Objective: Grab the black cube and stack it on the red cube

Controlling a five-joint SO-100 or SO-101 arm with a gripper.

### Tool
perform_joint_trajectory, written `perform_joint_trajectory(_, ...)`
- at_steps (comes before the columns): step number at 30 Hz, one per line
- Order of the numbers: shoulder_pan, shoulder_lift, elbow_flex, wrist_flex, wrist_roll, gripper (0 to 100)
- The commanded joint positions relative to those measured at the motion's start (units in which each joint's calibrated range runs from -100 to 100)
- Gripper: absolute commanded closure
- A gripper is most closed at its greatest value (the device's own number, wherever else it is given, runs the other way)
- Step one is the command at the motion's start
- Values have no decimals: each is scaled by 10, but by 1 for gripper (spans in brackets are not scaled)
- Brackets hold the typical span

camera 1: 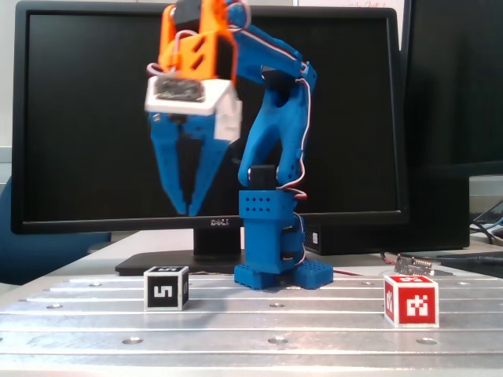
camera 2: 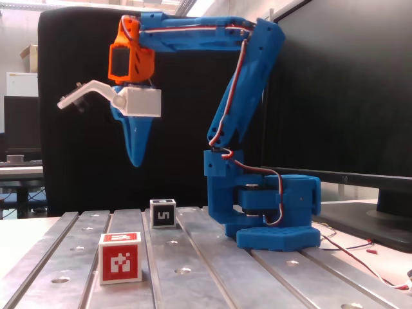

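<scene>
The black cube (camera 1: 166, 288) with its white "5" marker sits on the slotted metal table (camera 1: 275, 322), left of the arm's base; the other fixed view shows the black cube (camera 2: 163, 212) further back. The red cube (camera 1: 411, 300) stands far to the right, and in the other fixed view the red cube (camera 2: 120, 257) is nearest the camera. My blue gripper (camera 1: 189, 212) points straight down, high above the black cube and slightly right of it. Its fingertips meet with nothing between them. Seen from the side, the gripper (camera 2: 136, 164) has its fingers overlapping.
The blue arm base (camera 1: 275, 271) stands mid-table, in front of a Dell monitor (camera 1: 94, 118) and its stand (camera 1: 157, 263). A small circuit board (camera 1: 414, 265) lies behind the red cube. Wires (camera 2: 360, 248) trail right of the base (camera 2: 277, 219).
</scene>
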Motion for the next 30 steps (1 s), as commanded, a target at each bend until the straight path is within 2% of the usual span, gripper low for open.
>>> perform_joint_trajectory(1, 29, 2, -19, 3, 3, 99)
perform_joint_trajectory(10, 73, 3, 17, -4, 17, 98)
perform_joint_trajectory(24, 98, -4, 91, -4, 22, 69)
perform_joint_trajectory(30, 95, -4, 107, -15, 17, 67)
